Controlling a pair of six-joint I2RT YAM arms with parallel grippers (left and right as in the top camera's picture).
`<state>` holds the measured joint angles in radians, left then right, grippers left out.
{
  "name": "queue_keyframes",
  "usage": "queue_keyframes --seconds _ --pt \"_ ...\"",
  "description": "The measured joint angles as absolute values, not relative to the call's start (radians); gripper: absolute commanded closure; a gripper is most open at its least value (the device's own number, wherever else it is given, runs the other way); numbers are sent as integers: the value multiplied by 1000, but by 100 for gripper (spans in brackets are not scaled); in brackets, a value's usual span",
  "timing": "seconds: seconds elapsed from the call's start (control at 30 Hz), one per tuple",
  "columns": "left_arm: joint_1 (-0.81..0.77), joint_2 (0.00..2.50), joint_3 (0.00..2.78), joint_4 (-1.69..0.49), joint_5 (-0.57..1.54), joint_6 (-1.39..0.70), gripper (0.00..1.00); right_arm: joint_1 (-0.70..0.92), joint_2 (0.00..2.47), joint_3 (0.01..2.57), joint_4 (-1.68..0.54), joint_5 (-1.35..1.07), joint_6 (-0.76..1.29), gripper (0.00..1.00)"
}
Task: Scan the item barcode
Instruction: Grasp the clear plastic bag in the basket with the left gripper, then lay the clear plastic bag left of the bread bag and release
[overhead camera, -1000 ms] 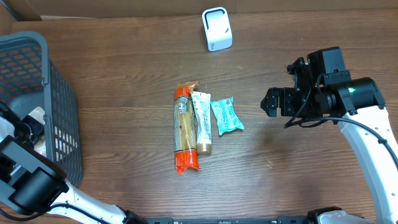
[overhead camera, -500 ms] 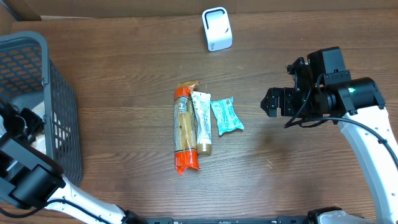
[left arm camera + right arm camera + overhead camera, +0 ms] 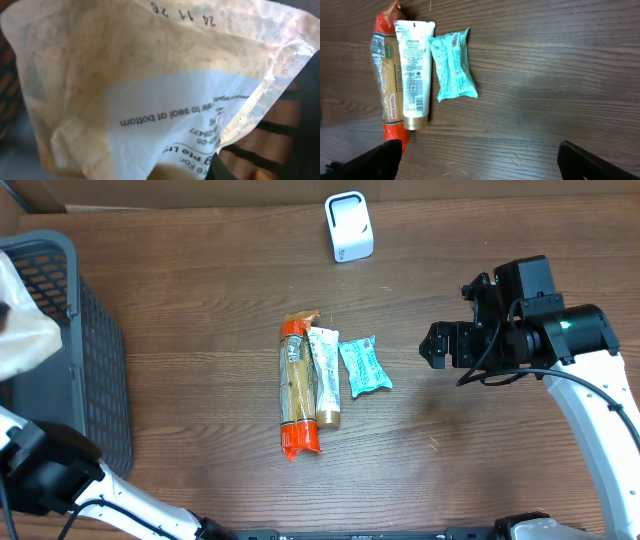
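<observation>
A crinkled clear plastic bag [image 3: 150,85] with a white printed label fills the left wrist view, pressed close to the camera. One dark fingertip [image 3: 226,169] of my left gripper shows at its lower edge. Overhead, the same pale bag [image 3: 22,330] hangs above the basket [image 3: 95,380] at the far left, with my left gripper shut on it and mostly out of the picture. No barcode shows on the bag's visible side. The white scanner [image 3: 349,226] stands at the back centre. My right gripper [image 3: 437,345] hovers open at mid right, nothing between its fingers [image 3: 375,160].
Three items lie side by side mid-table: an orange spaghetti pack [image 3: 296,390], a white tube [image 3: 324,375] and a teal packet [image 3: 363,366]. The right wrist view shows the tube [image 3: 414,75] and the teal packet [image 3: 452,65] ahead of the open fingers.
My left gripper has closed on the bag and lifted it up out of the basket, toward the camera. The right arm and the table items have not moved.
</observation>
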<state>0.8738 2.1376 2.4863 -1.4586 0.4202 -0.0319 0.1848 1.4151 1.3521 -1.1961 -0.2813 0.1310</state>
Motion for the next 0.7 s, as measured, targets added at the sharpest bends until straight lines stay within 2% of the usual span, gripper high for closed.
queue_keyframes --seconds 0.2,0.33,0.57,0.7 --pt "820 2118 2753 -1584 524 1 79 185 1415 1352 -1196 -281 131 0" --pt "716 2058 2836 -1641 546 20 78 185 1415 1352 -1196 -281 131 0" --pt "416 1976 2830 -1687 480 35 75 185 1415 1352 -1196 -281 130 0" --pt "246 1967 2662 -1684 369 33 76 185 1415 1352 -1199 -281 130 0"
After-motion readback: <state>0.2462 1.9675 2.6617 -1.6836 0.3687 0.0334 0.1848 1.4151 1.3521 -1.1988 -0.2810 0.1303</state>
